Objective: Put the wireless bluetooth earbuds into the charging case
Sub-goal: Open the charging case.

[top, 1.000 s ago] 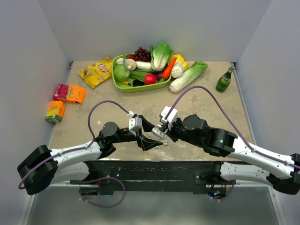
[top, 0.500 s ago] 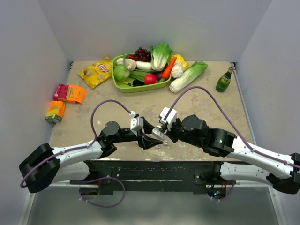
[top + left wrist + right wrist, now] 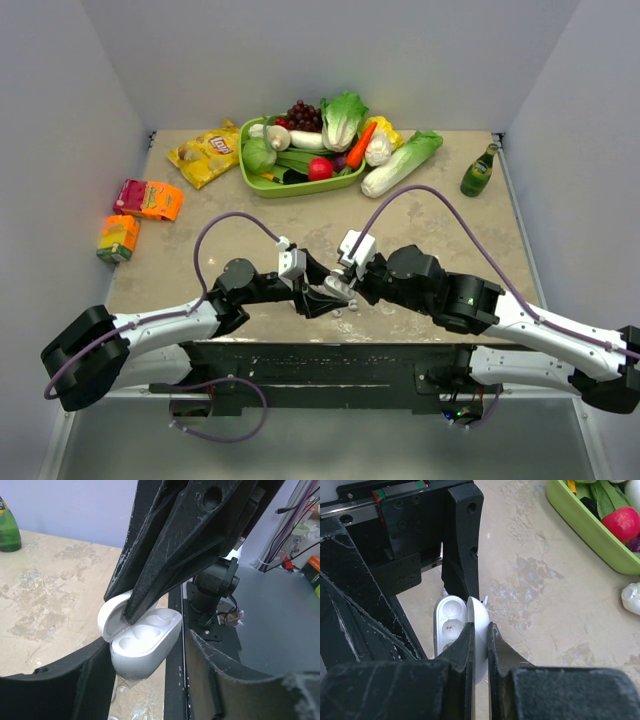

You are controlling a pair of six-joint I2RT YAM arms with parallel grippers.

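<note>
My right fingers (image 3: 466, 650) pinch the lid of the open charging case (image 3: 145, 647), well on my side of the green vegetable tray (image 3: 244, 168). My left fingers (image 3: 75, 680) are closing around its base, so both wells, seemingly empty, lie exposed. I can spot the earbuds on the table.

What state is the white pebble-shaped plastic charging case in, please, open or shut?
Open: the case has its lid swung back, exposing both sockets inside.
</note>
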